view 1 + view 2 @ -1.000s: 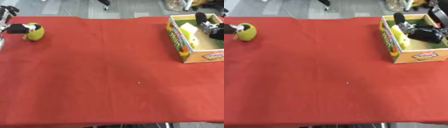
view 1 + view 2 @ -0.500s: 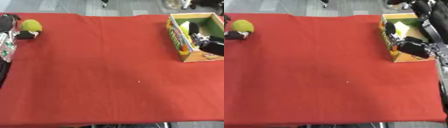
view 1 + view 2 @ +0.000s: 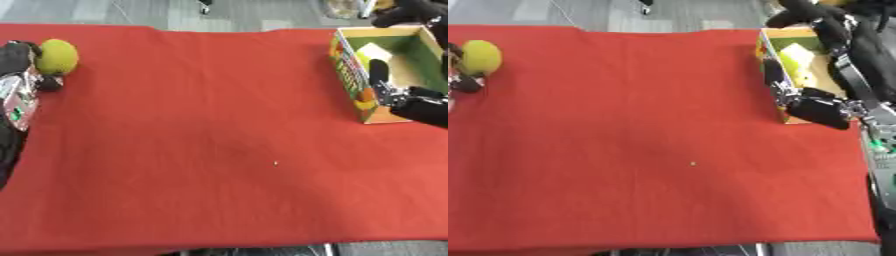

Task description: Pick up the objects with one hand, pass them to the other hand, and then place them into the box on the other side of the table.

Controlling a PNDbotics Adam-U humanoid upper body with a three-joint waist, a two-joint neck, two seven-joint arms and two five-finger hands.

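Note:
A yellow-green ball [image 3: 58, 56] lies on the red tablecloth at the far left. My left hand [image 3: 16, 56] sits just left of it. Dark fingers [image 3: 47, 83] touch the ball's near side and are not closed round it. The cardboard box [image 3: 360, 90] stands at the far right, with a pale yellow object [image 3: 374, 52] and something yellow-green inside. My right hand [image 3: 815, 109] hangs open at the box's near wall. One straight finger [image 3: 773, 79] points up along the wall, and the hand holds nothing.
The red cloth [image 3: 219, 150] covers the whole table, with a tiny white speck [image 3: 276, 162] near the middle. My right arm [image 3: 859, 60] reaches over the box from the lower right. Grey floor shows beyond the far edge.
My right hand has drawn back from inside the box to its near wall. My left arm now lies along the left edge beside the ball. The camera has also shifted.

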